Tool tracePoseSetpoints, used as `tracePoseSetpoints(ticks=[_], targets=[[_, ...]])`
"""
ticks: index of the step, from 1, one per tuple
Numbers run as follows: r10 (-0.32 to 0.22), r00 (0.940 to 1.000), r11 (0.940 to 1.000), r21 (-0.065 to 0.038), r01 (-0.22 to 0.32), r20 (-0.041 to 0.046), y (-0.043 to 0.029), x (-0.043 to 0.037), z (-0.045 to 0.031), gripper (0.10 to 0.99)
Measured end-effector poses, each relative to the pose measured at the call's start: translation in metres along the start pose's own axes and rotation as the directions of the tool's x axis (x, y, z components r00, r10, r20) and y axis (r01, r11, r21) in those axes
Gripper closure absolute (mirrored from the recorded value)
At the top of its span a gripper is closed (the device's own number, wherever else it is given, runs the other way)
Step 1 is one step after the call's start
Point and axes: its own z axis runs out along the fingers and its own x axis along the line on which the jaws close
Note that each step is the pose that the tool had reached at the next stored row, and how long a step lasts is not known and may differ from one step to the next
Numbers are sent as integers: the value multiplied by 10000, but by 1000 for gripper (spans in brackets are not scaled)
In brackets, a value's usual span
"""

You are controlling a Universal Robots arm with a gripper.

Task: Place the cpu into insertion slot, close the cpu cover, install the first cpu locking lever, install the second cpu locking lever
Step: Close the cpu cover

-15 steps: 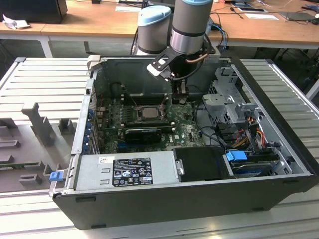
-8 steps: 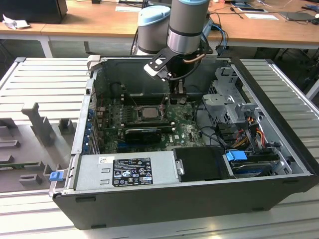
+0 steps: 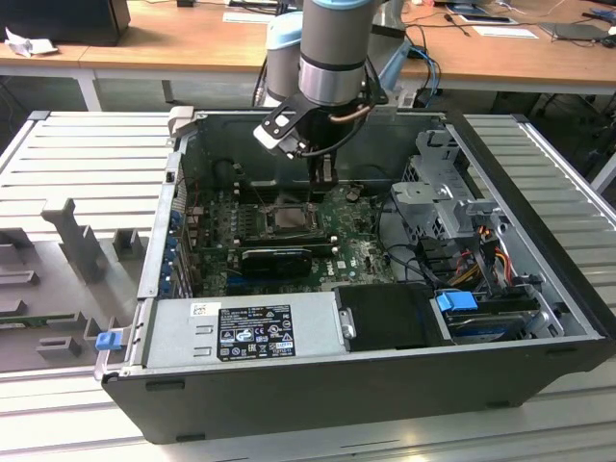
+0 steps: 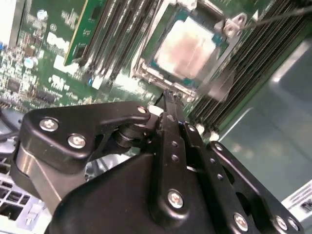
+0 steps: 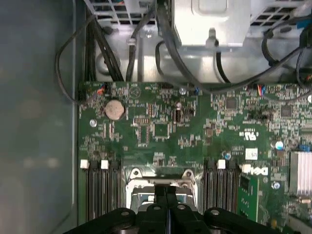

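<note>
Jaws closed at the socket edge; cpu seated under its cover.

Nearest the lens in both wrist views, the jaws were pressed together with nothing seen between them, their tip just beside one edge of the cpu cover (image 4: 171,84). The cpu (image 4: 187,48) lay pale face up in the insertion slot (image 3: 260,217), near the middle of the motherboard (image 5: 156,131) inside the computer case (image 3: 385,385). The cover appeared to be down around it. A thin metal rod (image 4: 280,14), probably a locking lever, ran out from the socket's far corner. Judged to be lever work: the closed tip should bear on the lever alone, stay off the cpu face and the memory slots (image 4: 122,34), and press steadily without slipping.
</note>
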Motion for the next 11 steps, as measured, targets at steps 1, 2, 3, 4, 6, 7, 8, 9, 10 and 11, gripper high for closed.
tracePoseSetpoints(ticks=[1,2,3,4,6,7,8,9,10,11], targets=[[0,10000,10000,-14,0,2,-10,0,19,980],[-2,10000,10000,-20,2,2,-14,1,38,980],[-3,10000,10000,-24,3,0,-21,3,70,980],[-13,10000,10000,-25,13,1,-27,4,109,980],[-158,9999,9999,-25,158,0,-89,2,179,980],[-163,9999,9999,-53,163,-4,-271,4,201,980],[-163,9999,9998,-64,163,-2,-297,3,214,980],[-163,9999,9998,-73,163,-1,-322,2,228,980],[-165,9999,9998,-90,165,-1,-361,2,253,980],[-165,9999,9998,-97,165,-1,-379,2,262,980]])
